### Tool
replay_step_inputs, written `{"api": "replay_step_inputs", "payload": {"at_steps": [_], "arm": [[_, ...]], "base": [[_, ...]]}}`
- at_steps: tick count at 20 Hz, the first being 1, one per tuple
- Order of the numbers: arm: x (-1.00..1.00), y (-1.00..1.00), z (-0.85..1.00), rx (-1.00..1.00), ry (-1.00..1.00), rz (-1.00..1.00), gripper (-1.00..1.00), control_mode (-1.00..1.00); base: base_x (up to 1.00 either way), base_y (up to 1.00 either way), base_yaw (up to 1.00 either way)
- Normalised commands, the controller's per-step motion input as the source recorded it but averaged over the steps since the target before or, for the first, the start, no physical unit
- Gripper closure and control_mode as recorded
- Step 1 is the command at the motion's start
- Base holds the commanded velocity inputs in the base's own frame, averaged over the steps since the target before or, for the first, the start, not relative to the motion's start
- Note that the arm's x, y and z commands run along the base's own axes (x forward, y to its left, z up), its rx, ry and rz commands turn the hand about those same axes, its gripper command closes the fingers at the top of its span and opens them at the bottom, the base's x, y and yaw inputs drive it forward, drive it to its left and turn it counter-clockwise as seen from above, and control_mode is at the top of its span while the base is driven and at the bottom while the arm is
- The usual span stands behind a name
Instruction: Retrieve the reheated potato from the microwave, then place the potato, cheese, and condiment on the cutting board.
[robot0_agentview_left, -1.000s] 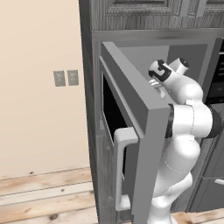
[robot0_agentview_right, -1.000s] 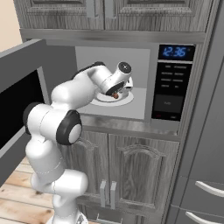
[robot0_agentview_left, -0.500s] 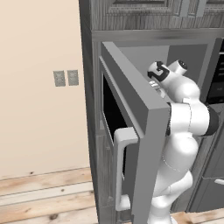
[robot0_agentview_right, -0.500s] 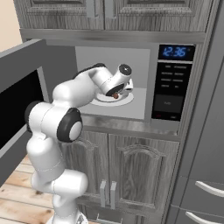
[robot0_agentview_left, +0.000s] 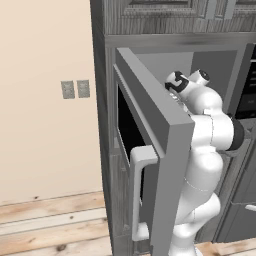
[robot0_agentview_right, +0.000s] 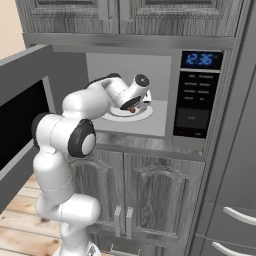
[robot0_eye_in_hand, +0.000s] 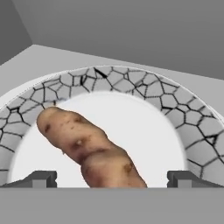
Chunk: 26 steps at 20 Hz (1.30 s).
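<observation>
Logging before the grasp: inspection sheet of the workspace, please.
Surface: microwave floor, plate with crackle-pattern rim on it.
Job's things: potato lies on the plate; microwave door swung open.
Clutter: nothing seen.
Grippers: gripper inside the cavity, jaws wide apart either side of the potato, not closed on it.
Cables: nothing seen.
Surroundings: grey wood cabinets above and below, wood floor, wall switches.
</observation>
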Motion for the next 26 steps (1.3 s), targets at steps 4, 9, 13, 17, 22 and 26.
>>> {"api": "replay_step_inputs", "payload": {"at_steps": [4,9,13,17,22,26], "arm": [[0.27,0.07,-0.13,-0.02,0.00,0.00,-1.00,-1.00],[0.11,0.00,-0.15,-0.02,0.00,0.01,-1.00,-1.00],[0.01,0.00,-0.17,-0.02,0.00,0.02,-1.00,-1.00],[-0.08,0.00,-0.19,-0.05,-0.07,0.02,1.00,-1.00],[-0.22,0.00,-0.26,-0.02,-0.14,0.02,1.00,-1.00],[-0.22,0.00,-0.27,0.00,-0.15,0.00,1.00,-1.00]], "base": [[0.00,0.00,0.00],[0.00,0.00,0.00],[0.00,0.00,0.00],[0.00,0.00,0.00],[0.00,0.00,0.00],[0.00,0.00,0.00]]}}
